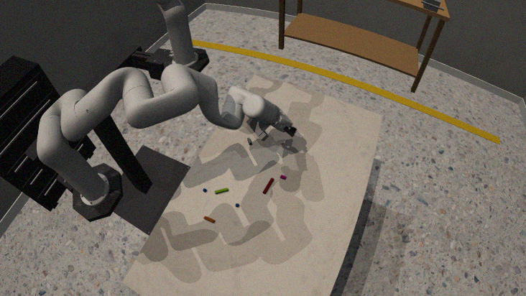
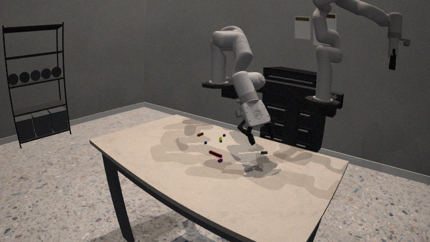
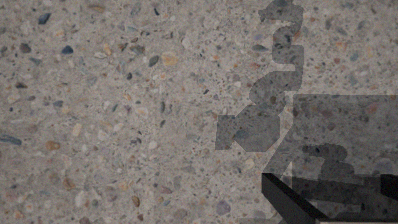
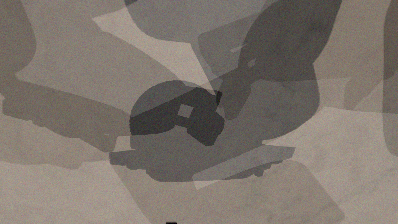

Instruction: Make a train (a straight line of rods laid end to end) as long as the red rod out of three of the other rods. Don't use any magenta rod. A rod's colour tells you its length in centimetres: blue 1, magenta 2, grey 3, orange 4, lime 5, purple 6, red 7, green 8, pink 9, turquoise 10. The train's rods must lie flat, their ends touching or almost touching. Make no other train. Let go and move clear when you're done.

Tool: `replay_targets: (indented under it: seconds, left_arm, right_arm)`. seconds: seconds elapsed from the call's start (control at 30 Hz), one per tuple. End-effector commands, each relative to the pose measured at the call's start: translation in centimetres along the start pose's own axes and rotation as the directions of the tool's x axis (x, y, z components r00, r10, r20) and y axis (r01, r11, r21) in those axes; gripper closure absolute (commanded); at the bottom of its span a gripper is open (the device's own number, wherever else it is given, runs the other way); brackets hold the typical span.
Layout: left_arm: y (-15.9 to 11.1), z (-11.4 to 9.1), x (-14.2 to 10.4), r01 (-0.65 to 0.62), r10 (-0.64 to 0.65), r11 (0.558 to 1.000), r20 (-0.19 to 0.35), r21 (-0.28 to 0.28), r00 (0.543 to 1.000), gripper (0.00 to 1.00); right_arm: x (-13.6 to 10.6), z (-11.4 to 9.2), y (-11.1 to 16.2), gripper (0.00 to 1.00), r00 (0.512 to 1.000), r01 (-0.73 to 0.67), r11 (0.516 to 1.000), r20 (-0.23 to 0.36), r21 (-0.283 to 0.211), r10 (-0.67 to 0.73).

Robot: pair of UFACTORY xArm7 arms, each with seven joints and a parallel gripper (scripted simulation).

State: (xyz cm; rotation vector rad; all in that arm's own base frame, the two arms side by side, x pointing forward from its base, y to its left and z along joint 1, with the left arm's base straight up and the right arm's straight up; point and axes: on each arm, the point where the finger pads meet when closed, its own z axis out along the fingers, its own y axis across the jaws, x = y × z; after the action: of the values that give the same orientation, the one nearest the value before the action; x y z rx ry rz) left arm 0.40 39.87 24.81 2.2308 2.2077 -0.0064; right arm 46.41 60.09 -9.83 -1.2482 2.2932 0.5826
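Observation:
The red rod (image 1: 268,185) (image 2: 215,154) lies mid-table, the short magenta rod (image 1: 282,177) (image 2: 219,160) near one end. The lime rod (image 1: 221,190) (image 2: 220,139) lies apart, one blue rod (image 1: 204,190) (image 2: 224,135) a short gap off its end. Another blue rod (image 1: 237,205) (image 2: 205,142) and the orange rod (image 1: 209,219) (image 2: 200,134) lie separately. The grey rod (image 1: 249,141) (image 2: 264,152) lies alone near my right gripper (image 1: 277,133) (image 2: 262,139), which is open, empty and tilted above the table. My left gripper (image 2: 392,61) is open, raised off the table. No rods touch.
The pale table (image 1: 353,146) (image 2: 168,183) carries broad arm shadows. The right arm reaches over it near the grey rod. A black drawer cabinet (image 2: 288,105) stands behind the table; a wooden workbench (image 1: 349,40) and a shelf rack (image 2: 36,84) stand farther off.

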Motion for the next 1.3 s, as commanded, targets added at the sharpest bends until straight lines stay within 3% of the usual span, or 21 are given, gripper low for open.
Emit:
replay_targets:
  seconds: [0.0,0.17,0.2,0.4,0.67,0.73,0.77,0.87,1.23,1.27]
  left_arm:
    - [0.0,-0.2,0.1,0.000,0.000,1.000,-0.005,-0.001,1.000,0.00]
    - [0.0,-0.2,0.1,0.000,0.000,1.000,-0.005,-0.001,1.000,0.00]
    - [0.0,-0.2,0.1,0.000,0.000,1.000,-0.005,-0.001,1.000,0.00]
    - [0.0,-0.2,0.1,0.000,0.000,1.000,-0.005,-0.001,1.000,0.00]
    - [0.0,-0.2,0.1,0.000,0.000,1.000,-0.005,-0.001,1.000,0.00]
    - [0.0,-0.2,0.1,0.000,0.000,1.000,-0.005,-0.001,1.000,0.00]
    - [0.0,-0.2,0.1,0.000,0.000,1.000,-0.005,-0.001,1.000,0.00]
    - [0.0,-0.2,0.1,0.000,0.000,1.000,-0.005,-0.001,1.000,0.00]
    - [0.0,-0.2,0.1,0.000,0.000,1.000,-0.005,-0.001,1.000,0.00]
    - [0.0,-0.2,0.1,0.000,0.000,1.000,-0.005,-0.001,1.000,0.00]
  right_arm:
    - [0.4,-0.2,0.2,0.00,0.986,0.158,0.987,-0.045,-0.023,-0.159]
    - [1.0,-0.2,0.1,0.00,0.964,0.251,0.967,-0.075,-0.041,-0.254]
    - [1.7,-0.2,0.1,0.00,0.934,0.336,0.940,-0.103,-0.061,-0.341]
    - [3.1,-0.5,-0.3,0.00,0.853,0.486,0.867,-0.155,-0.111,-0.498]
    - [5.6,-1.1,-1.3,0.00,0.684,0.664,0.719,-0.219,-0.207,-0.696]
    - [5.6,-1.1,-1.3,0.00,0.684,0.664,0.719,-0.219,-0.207,-0.696]
    - [6.6,-1.5,-1.8,0.00,0.612,0.713,0.656,-0.236,-0.248,-0.754]
    - [7.4,-1.8,-2.2,0.00,0.548,0.747,0.601,-0.249,-0.284,-0.799]
    - [11.3,-4.0,-5.2,0.00,0.223,0.817,0.330,-0.269,-0.472,-0.937]
    - [11.3,-4.0,-5.2,0.00,0.223,0.817,0.330,-0.269,-0.472,-0.937]
